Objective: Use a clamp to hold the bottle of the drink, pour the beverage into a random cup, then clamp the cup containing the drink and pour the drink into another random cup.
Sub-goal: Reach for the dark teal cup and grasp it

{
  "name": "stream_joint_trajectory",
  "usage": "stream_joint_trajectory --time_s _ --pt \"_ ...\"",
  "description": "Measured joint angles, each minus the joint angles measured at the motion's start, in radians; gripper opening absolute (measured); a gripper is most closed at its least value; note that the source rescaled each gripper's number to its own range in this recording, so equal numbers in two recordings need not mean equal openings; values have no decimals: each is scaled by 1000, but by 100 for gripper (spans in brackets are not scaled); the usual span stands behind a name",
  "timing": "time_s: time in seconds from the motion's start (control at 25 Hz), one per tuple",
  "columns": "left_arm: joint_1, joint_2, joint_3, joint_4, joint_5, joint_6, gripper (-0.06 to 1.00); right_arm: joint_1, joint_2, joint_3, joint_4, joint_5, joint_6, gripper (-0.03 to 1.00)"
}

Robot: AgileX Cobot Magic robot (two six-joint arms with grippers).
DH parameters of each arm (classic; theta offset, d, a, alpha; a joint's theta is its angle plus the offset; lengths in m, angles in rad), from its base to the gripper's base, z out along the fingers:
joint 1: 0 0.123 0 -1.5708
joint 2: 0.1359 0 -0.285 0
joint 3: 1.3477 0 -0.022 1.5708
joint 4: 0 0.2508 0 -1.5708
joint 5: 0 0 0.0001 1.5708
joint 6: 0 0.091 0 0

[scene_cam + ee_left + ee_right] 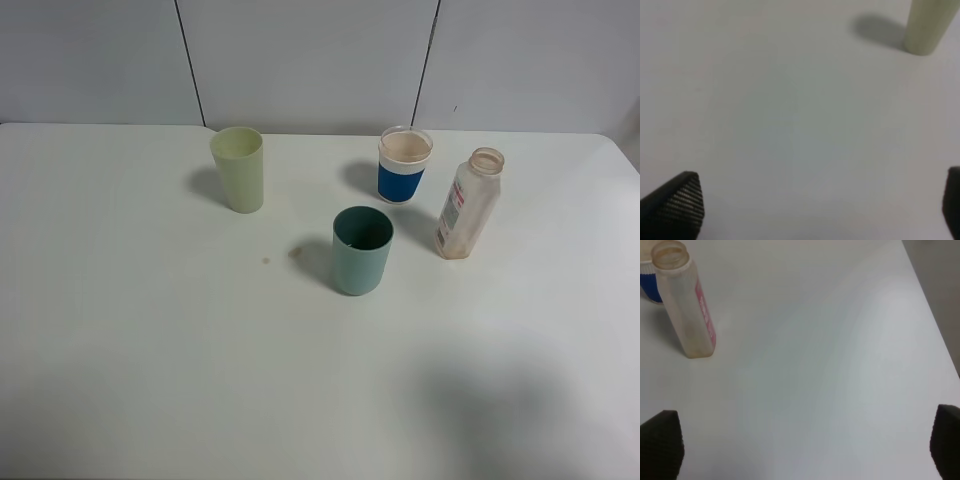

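Note:
The bottle of the drink (468, 205) stands upright and uncapped at the right of the table, also in the right wrist view (687, 305). The teal-green cup (362, 250) stands in the middle. The pale yellow-green cup (238, 170) is at the back left, with its base in the left wrist view (927, 25). I cannot make out the beverage in the bottle or either cup. My left gripper (815, 205) is open over bare table, well short of the pale cup. My right gripper (803, 442) is open and empty, away from the bottle. Neither arm shows in the exterior view.
A clear cup with a blue band (404, 165) stands just behind and left of the bottle. Two small brown spots (295, 253) mark the white table (150, 350) left of the teal cup. The table's right edge (935, 325) runs near my right gripper.

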Motion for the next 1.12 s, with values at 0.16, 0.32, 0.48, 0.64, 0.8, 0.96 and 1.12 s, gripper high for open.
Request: stream_joint_trajectory --time_s 0.16,0.32,0.48,0.64,0.8,0.96,1.12 --pt "0 0 0 0 0 0 89 0 0 0 0 0 0 100" --pt "0 0 0 0 0 0 89 0 0 0 0 0 0 100" --pt "0 0 0 0 0 0 89 0 0 0 0 0 0 100" --pt "0 0 0 0 0 0 89 0 0 0 0 0 0 100" --pt "0 0 0 0 0 0 89 0 0 0 0 0 0 100" --pt "0 0 0 0 0 0 89 0 0 0 0 0 0 100" --pt "0 0 0 0 0 -8 96 0 0 0 0 0 0 100"
